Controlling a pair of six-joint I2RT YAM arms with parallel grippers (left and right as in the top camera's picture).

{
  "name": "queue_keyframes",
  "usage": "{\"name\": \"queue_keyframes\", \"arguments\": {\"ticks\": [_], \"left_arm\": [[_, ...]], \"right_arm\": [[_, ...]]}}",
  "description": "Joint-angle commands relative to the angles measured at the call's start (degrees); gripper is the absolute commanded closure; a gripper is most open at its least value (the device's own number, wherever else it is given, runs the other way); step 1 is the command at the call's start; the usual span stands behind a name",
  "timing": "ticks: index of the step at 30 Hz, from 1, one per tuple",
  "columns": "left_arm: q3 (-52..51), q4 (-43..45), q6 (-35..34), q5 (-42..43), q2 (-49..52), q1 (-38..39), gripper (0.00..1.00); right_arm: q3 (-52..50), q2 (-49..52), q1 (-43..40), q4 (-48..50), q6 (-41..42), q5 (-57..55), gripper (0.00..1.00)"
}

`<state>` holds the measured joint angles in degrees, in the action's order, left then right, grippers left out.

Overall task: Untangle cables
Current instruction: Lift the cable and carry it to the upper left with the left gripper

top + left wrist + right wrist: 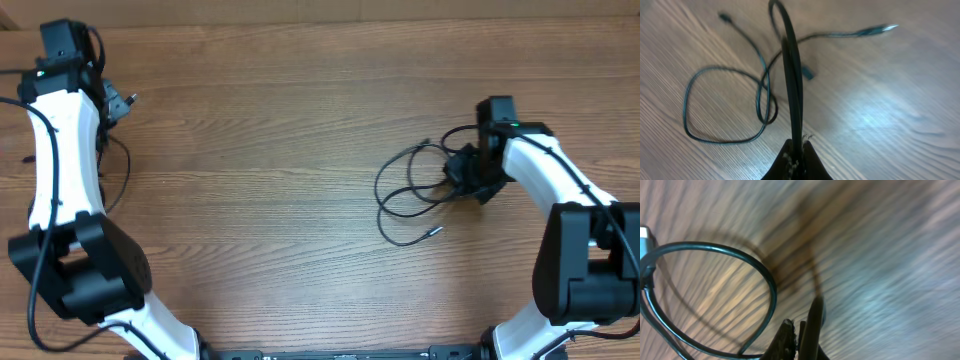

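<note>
Looking from overhead, I find the tangle of thin black cords (415, 190) right of centre, its right edge pinched in my closed right gripper (799, 332), while my left gripper (796, 150), clamped on a separate black cord (790, 65), sits far off upper left.

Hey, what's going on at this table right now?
Two robot arms work over a wooden table. The left tool is shut on one thin black cable, above a loose loop. The right tool grips a strand of the tangle.
</note>
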<state>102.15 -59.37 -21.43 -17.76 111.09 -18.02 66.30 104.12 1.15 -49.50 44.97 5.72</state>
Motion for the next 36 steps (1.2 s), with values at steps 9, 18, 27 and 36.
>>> {"name": "queue_keyframes", "arguments": {"ticks": [9,18,27,36], "left_arm": [[0.2,-1.4,1.1,20.4,9.6,-11.5,0.44],[3.3,-1.0,7.1,35.3,9.0,-12.1,0.10],[11.2,-3.5,7.2,32.3,-0.4,-10.3,0.05],[11.3,-0.9,5.7,23.6,-4.1,-9.3,0.18]], "right_arm": [[-0.3,0.4,7.0,3.3,0.2,0.0,0.96],[-0.4,0.4,7.0,3.3,0.1,0.0,0.95],[-0.3,0.4,7.0,3.8,-0.3,2.4,0.96],[-0.3,0.4,7.0,4.2,-0.3,3.4,0.95]]}}
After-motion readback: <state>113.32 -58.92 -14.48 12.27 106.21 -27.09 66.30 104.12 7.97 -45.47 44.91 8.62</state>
